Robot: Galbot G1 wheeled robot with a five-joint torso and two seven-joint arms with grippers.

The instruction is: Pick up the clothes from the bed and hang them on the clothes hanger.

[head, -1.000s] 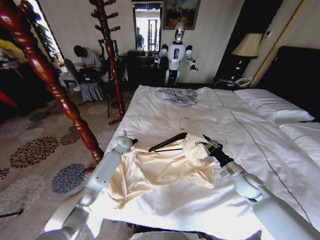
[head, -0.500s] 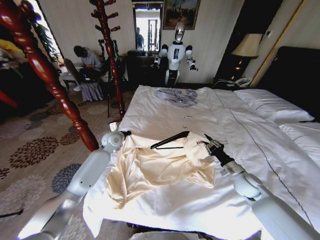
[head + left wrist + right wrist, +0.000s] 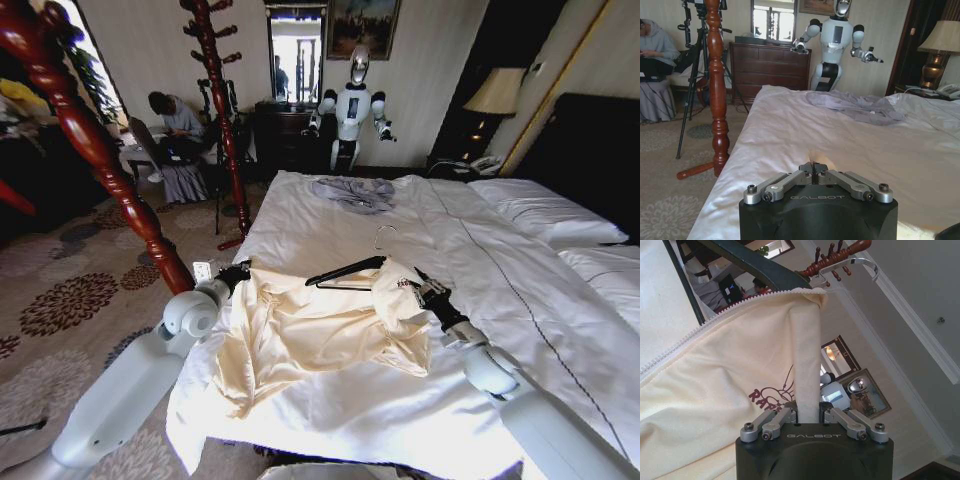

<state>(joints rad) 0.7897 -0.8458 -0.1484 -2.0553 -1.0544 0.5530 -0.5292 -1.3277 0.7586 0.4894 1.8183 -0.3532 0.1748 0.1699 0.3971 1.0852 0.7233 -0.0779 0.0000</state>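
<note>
Your right gripper [image 3: 418,289] is pinching the cream clothes [image 3: 320,335], draping them over the hanger [image 3: 345,273] on the bed [image 3: 500,270]. Your left gripper [image 3: 238,271], fingers pressed together on the edge of the clothes, is holding them up. Next, probably, seat the second shoulder.

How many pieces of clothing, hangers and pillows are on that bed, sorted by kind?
Garments: 2, the cream-yellow garment held by the right gripper, and a grey-blue garment near the far edge of the bed.
Hangers: 1, the black clothes hanger, partly inside the cream garment.
Pillows: 2, both white.
Total: 5
</note>
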